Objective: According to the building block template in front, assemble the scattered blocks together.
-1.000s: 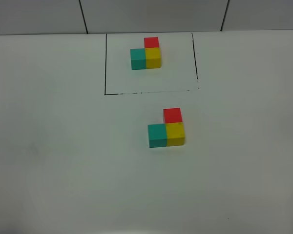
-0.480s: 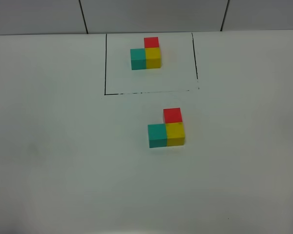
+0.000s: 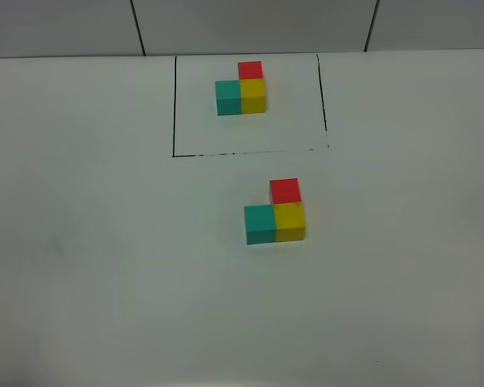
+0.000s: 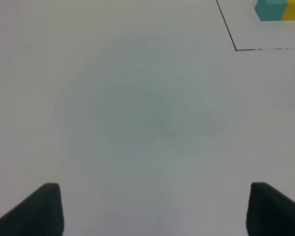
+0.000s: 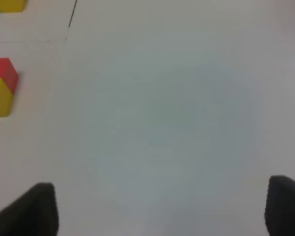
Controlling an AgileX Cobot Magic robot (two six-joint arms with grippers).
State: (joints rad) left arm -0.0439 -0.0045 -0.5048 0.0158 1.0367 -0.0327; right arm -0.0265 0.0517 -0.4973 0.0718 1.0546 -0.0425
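The scattered blocks (image 3: 275, 213) sat joined on the white counter (image 3: 89, 242), a little right of centre and just in front of the drawn black rectangle (image 3: 174, 105): teal block (image 3: 260, 224) on the left touching the yellow block (image 3: 290, 222), with the red block (image 3: 285, 191) behind the yellow one. That L shape matched the building block template (image 3: 241, 90) inside the rectangle, so the assembly looked finished, judging by how things lay. Neither arm appeared in the high view. The left wrist view showed the left fingers (image 4: 152, 209) spread wide with only bare counter between them, holding nothing, and a corner of the rectangle with the template's teal and yellow cubes far off. The right wrist view showed the right fingers (image 5: 162, 209) likewise wide apart and empty, with the red and yellow blocks off to one side, well apart from them. The main risk from here was disturbance rather than a failed grasp: the blocks seemed to rest against each other without any fastening, so a sweep of the right arm across the middle, or a finger dragged low over the counter, could nudge one cube and open a gap or twist the L out of line. A needless re-grasp to tidy the shape could do the same, since closing on one cube would likely shove its neighbour.
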